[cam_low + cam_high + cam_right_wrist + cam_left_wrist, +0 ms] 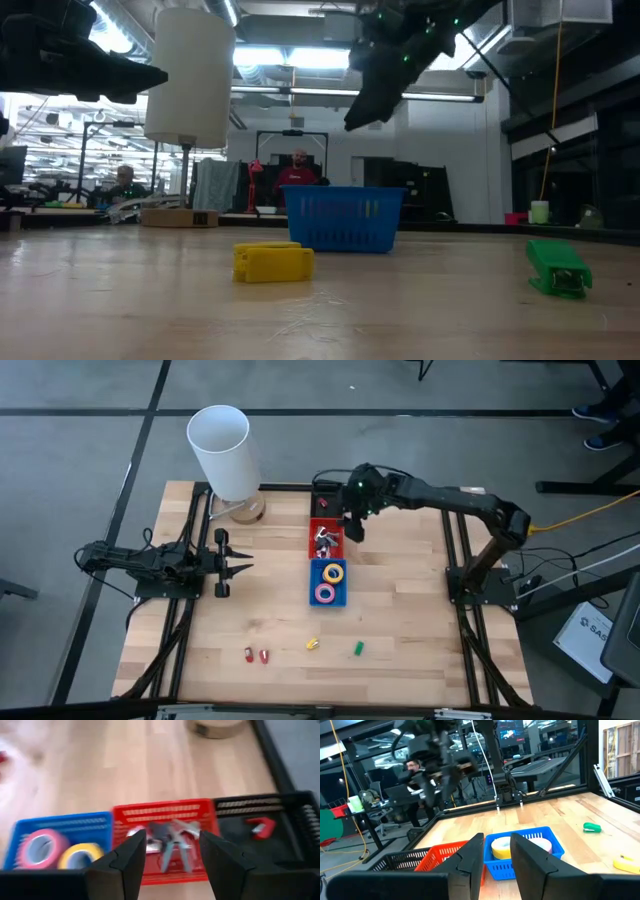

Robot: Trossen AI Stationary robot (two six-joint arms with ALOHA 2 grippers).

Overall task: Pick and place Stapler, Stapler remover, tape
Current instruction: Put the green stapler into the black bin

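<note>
Right tool (350,526): hangs above the red basket (326,540), fingers spread apart with nothing between them; in its own wrist view the two dark fingers (131,854) frame the basket's contents.
Left tool (236,565): waits at the left side of the bench (400,610), well apart from the baskets, fingers parted and empty.
Basket row: three small baskets stand in a line near the bench middle, black basket (270,827) at the far end, red in the middle, blue basket (329,582) nearest the front edge.
Tape: a yellow roll (332,572) and a pink roll (326,593) lie side by side in the blue basket.
Staple removers (172,840): silvery claw-shaped pieces piled in the red basket.
Red stapler (261,827): lies in the black basket.
Loose staplers: a yellow stapler (312,645) and a green stapler (358,649) lie on the bench near the front, apart from each other; two small red pieces (255,656) lie farther to the left.
White cylinder (224,452): stands upright at the far left corner of the bench.
</note>
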